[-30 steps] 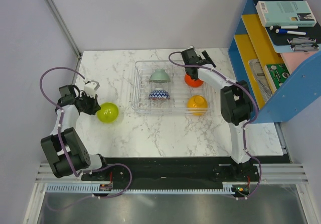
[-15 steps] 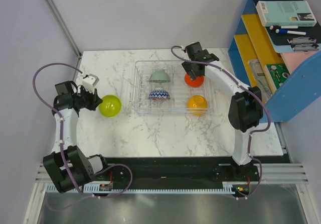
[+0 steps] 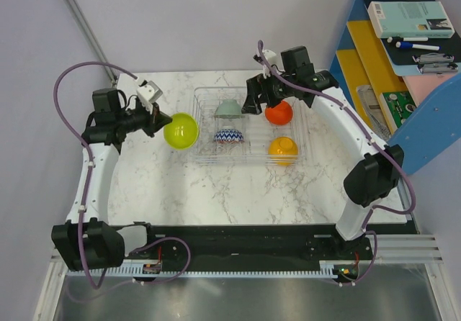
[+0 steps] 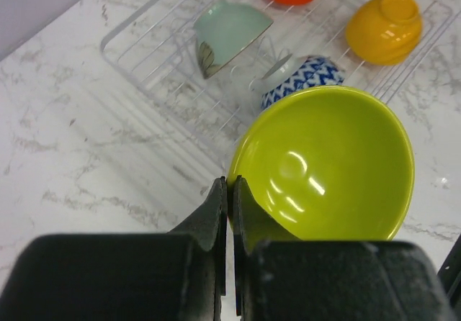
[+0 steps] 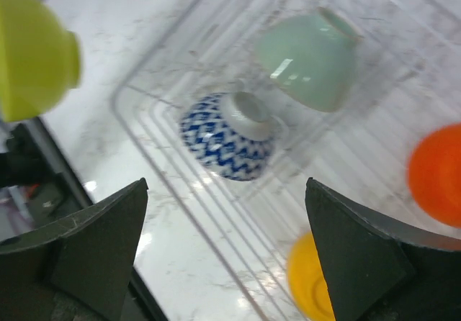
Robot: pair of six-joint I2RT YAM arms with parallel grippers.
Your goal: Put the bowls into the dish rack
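Lime green bowl (image 3: 180, 130) now higher, nearer the dish rack (image 3: 248, 157).

The dish rack (image 3: 253, 137) stands on the bench (image 3: 216, 191). Inside it, the rear-left bowl (image 3: 229, 108) lies behind the front-left bowl (image 3: 228, 136), and the rear-right bowl (image 3: 278, 112) behind the front-right bowl (image 3: 283, 147). My left jaws hold the fifth bowl (image 3: 180, 130) at the rack's left edge.

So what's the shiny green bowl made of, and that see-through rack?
The lime green bowl looks like glossy plastic or glazed ceramic. Bright highlights gleam on its smooth inside, but the look alone cannot settle which. The dish rack looks like clear hard plastic, because the marbled tabletop shows through its thin ribs and walls.
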